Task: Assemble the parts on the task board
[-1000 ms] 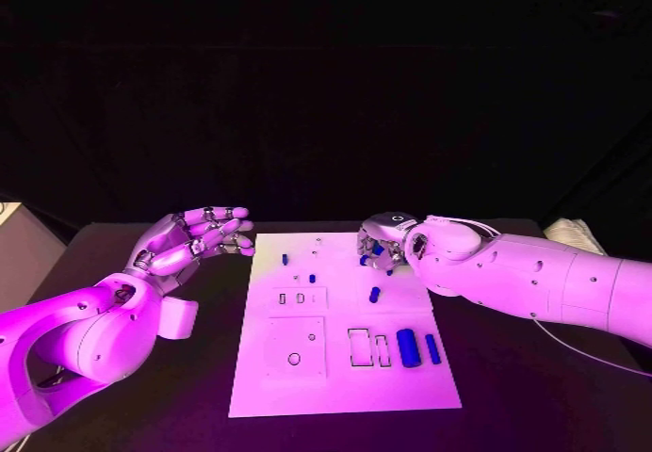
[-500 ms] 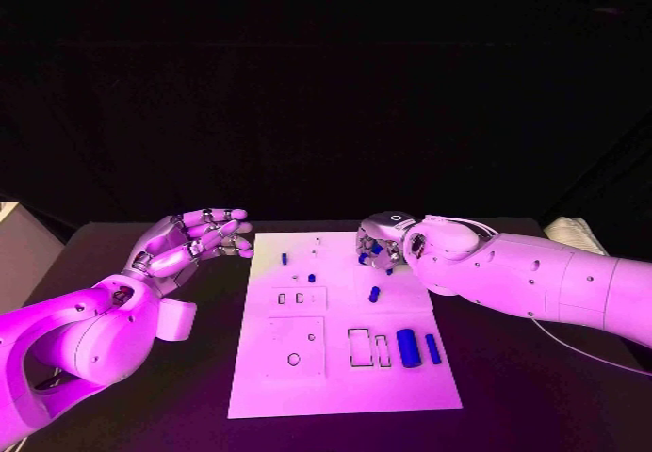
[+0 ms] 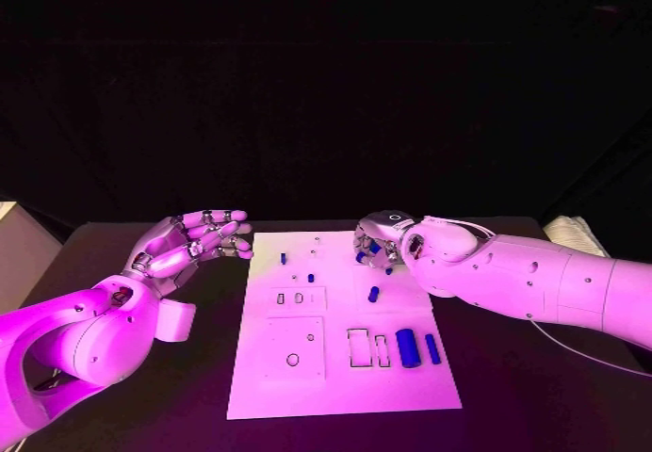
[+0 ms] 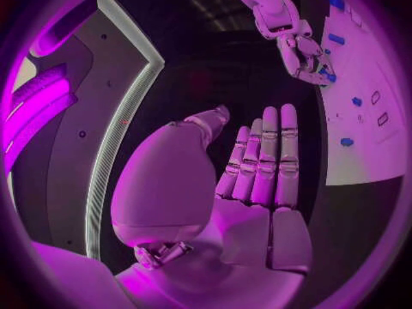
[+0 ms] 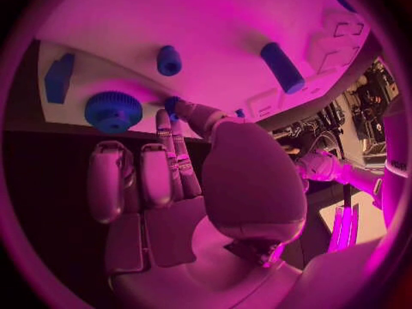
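Head view: finds the silver left hand (image 3: pixel 190 243) raised off to the side of the flat white task board (image 3: pixel 272 377), fingers straight and together, nothing in it. Finds the silver right hand (image 3: pixel 382 241) bent down over the board's far edge, fingers curled in around a small dark-blue piece (image 3: pixel 369 253) right under the fingertips. Just short of that hand, nearer the robot, lies a short blue cylinder (image 3: pixel 374 294) on its side; beyond it, well apart from the hand, a thick blue cylinder (image 3: pixel 408 347) and a slim blue bar (image 3: pixel 432 348) lie side by side next to open rectangular slots. Between the two hands stand two tiny blue pegs (image 3: pixel 283 257). Left wrist view: confirms the left palm flat and bare, fingers straight and together, with the right hand across the board pointing down at blue bits. Right wrist view: puts the thumb and a fingertip against the small dark-blue piece; cannot tell whether pinched or only touched. Just past the fingertips sits a round ridged blue wheel (image 5: pixel 113 111), with a blue block (image 5: pixel 58 77) beside it. Judging from all this, seems an early stage: perhaps a peg or two seated, most slots open, the larger parts loose and unplaced, so nearly all of the fitting left to do.
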Robot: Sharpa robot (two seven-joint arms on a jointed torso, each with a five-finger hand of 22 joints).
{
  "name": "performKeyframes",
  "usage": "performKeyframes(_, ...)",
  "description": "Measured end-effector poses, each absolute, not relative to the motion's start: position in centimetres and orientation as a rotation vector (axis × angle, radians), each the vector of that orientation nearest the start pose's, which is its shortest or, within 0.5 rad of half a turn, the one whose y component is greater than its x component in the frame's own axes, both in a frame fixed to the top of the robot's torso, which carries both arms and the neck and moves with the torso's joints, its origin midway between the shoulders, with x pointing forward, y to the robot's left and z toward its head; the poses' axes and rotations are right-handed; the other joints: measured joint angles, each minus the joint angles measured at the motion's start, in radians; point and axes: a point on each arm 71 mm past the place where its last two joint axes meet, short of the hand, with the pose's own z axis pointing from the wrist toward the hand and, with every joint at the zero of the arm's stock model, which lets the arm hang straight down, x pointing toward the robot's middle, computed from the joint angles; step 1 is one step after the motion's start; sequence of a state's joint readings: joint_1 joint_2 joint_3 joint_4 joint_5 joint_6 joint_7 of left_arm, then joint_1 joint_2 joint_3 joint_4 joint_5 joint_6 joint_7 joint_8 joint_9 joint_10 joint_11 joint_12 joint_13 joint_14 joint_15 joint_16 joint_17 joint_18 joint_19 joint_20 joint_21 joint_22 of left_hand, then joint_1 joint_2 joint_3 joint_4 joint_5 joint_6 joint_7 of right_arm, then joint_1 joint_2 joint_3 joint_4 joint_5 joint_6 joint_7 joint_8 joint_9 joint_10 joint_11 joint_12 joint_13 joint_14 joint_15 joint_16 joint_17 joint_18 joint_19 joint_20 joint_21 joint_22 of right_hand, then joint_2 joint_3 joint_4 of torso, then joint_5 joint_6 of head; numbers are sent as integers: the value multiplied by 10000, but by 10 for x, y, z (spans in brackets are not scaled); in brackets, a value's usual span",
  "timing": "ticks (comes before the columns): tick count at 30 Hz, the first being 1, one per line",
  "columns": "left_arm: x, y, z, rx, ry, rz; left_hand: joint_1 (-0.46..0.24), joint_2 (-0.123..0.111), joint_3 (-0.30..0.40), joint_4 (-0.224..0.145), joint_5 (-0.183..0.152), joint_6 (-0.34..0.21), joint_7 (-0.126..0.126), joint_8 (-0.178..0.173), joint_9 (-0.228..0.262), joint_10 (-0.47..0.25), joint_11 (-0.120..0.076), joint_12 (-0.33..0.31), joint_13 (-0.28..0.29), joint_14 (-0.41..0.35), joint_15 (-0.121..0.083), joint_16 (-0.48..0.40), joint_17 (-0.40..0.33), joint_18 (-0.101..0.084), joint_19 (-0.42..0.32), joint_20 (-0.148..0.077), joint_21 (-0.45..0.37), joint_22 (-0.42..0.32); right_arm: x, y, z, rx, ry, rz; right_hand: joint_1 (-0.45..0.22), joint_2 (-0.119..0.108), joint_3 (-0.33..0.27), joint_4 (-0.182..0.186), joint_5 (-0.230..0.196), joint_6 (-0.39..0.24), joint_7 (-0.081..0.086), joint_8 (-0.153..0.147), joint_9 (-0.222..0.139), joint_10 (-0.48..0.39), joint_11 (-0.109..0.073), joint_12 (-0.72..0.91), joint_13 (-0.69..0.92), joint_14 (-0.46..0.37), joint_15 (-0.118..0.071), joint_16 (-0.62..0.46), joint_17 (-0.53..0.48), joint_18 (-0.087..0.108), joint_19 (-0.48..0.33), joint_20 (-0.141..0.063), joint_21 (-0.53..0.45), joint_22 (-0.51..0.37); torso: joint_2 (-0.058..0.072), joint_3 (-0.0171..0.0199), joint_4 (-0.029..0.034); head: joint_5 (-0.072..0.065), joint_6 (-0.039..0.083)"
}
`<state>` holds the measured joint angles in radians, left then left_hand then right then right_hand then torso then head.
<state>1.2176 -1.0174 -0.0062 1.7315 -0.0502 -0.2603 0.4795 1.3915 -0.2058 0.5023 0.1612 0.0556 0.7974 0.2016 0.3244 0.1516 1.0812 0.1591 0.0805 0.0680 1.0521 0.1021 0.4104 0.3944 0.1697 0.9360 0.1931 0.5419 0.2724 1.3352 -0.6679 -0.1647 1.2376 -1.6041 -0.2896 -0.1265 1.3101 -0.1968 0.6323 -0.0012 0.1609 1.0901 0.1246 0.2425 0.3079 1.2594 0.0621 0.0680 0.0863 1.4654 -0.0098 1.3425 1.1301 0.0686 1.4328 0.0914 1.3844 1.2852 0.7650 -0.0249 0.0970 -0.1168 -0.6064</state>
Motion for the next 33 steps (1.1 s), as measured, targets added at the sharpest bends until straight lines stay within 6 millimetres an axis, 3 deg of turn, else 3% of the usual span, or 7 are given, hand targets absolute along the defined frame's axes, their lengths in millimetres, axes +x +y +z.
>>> performKeyframes(13,453,229,-134,-9686,13418,-16919,-40,40,1,-56,0,-37,37,-75,0,-73,73,-50,0,-35,35,68,86,1,-86,15,117,82,546,-174,-150,-2828,14658,4181,-19,78,83,-83,172,-1,-2,51,132,25,-24,-26,34,13,-13,0,-14,0,18,-19,38,52,14,-17,6,-3,116)
performKeyframes(26,453,225,-134,-9671,13460,-16982,-39,40,1,-56,0,-37,37,-75,-9,-73,73,-50,-1,-35,35,68,94,0,-86,16,177,91,560,-143,-148,-2660,14067,4167,-29,112,81,-84,170,-5,-1,33,135,55,9,-51,27,13,-12,40,-14,1,33,-34,37,84,55,-17,80,-15,105)
performKeyframes(33,453,224,-134,-9661,13477,-17011,-39,40,0,-56,0,-37,37,-75,-8,-73,73,-50,-1,-35,35,68,94,0,-86,16,178,90,563,-132,-153,-2671,14067,4157,-29,112,80,-84,166,-38,-1,79,148,54,10,-79,14,12,-12,40,-14,2,32,-34,37,83,85,-69,164,-63,75)
